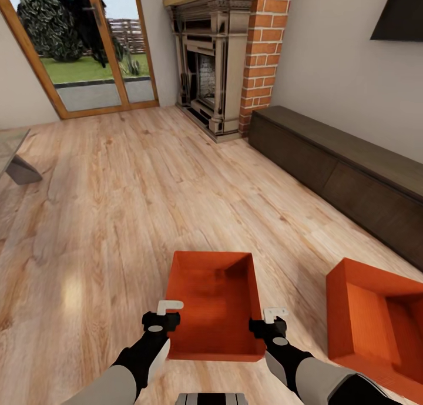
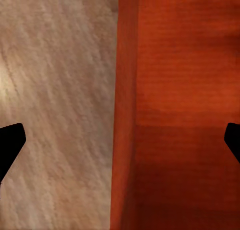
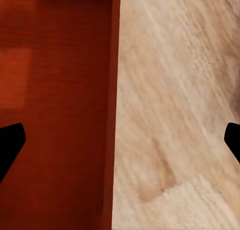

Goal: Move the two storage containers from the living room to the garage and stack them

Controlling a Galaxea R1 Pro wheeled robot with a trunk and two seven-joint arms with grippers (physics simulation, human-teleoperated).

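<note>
Brick fireplace [image 1: 220,58], dark cabinet [image 1: 346,164]

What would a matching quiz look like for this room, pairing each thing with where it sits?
Things:
1. orange-red rectangular storage bin between the two tools
2. second orange-red rectangular bin
3. brick fireplace with dark carved surround
4. long dark low wooden cabinet

Places:
A. along the wall on the robot's right
B. far corner, beside the wood-framed glass doors
C. on the plank floor straight ahead of the robot
D. on the floor to the robot's right

Pairs: 1-C, 2-D, 3-B, 4-A
</note>
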